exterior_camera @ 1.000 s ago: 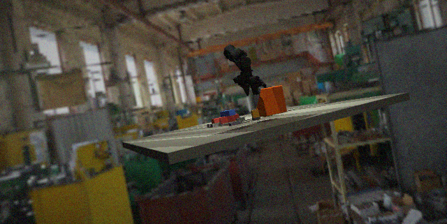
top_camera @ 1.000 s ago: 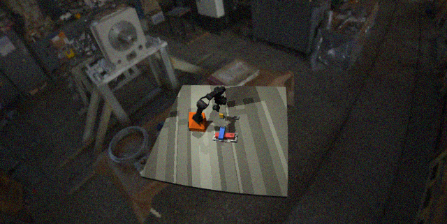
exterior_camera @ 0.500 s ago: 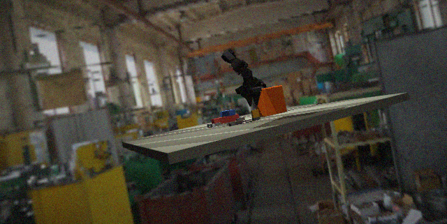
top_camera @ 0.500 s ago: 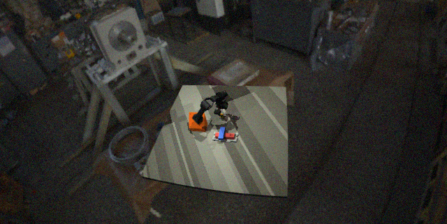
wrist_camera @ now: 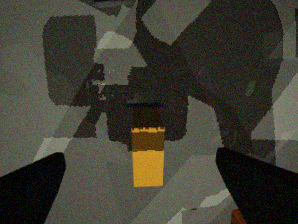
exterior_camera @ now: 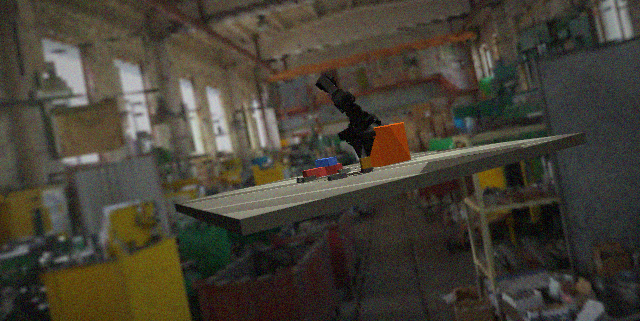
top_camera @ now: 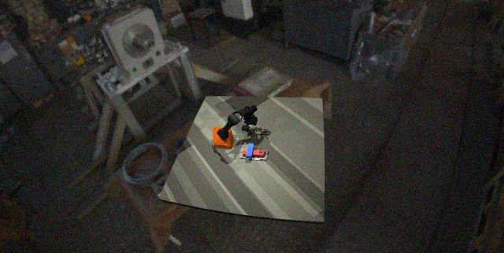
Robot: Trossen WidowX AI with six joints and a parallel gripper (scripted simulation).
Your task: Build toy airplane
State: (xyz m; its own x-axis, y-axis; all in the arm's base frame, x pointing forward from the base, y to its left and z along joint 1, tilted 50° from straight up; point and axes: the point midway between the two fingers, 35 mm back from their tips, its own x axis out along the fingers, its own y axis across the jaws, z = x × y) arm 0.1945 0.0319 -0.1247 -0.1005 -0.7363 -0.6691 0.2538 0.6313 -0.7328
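The red fuselage (top_camera: 260,153) (exterior_camera: 314,173) lies in the pale grey jig (top_camera: 260,159). The blue wing (top_camera: 250,150) (exterior_camera: 326,162) lies crosswise on top of the fuselage; its tab is hidden. The yellow tail fin (wrist_camera: 148,168) (exterior_camera: 366,163) stands on the table beside the jig, apart from it, toward the arm's base. My gripper (wrist_camera: 143,157) (exterior_camera: 365,157) is open and low over the tail fin. In the wrist view the fin shows between the two spread dark fingers, about in the middle, with free space on both sides. Nothing is held.
The arm's orange base (top_camera: 223,139) (exterior_camera: 392,145) stands near the fin. A small grey fixture (top_camera: 263,132) lies on the table beyond the jig, to the right of the gripper. Striped shadows cross the tabletop (top_camera: 291,182).
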